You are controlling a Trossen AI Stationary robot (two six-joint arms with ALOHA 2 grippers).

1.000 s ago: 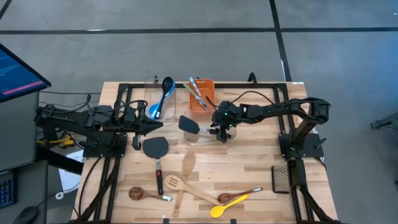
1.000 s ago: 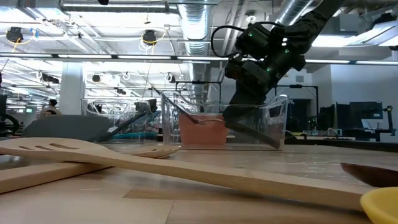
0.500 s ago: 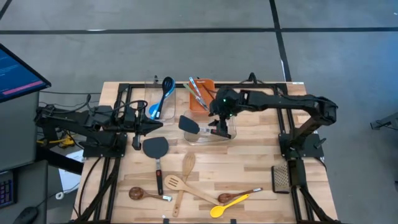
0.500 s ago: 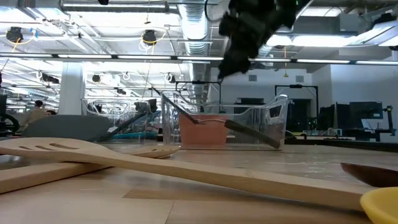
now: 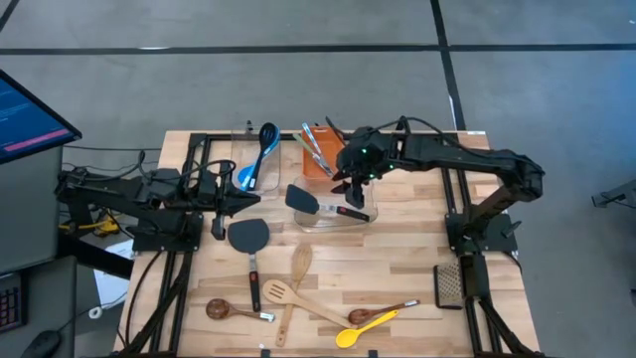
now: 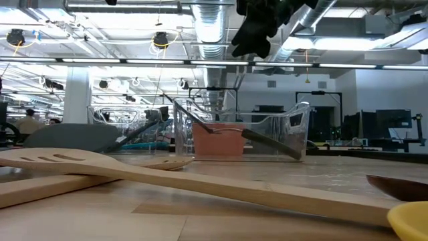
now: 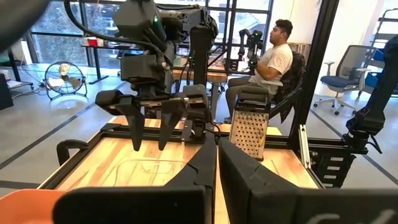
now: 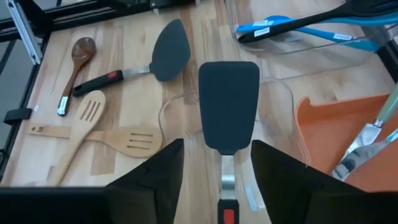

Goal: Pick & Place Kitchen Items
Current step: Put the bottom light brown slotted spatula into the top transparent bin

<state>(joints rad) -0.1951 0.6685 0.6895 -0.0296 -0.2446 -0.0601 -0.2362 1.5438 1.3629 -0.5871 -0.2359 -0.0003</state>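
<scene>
The right tool hangs with fingers wide apart above the clear tub, where a black turner lies. The left tool waits pinched closed by the desk's left side.

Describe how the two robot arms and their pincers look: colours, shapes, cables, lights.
Both arms are dark, slender and jointed, with black cables looping along them. The right arm shows small green lights near its wrist; its pincer has two black, flat, tapering fingers. The left pincer ends in two black wedge-shaped fingers.
</scene>
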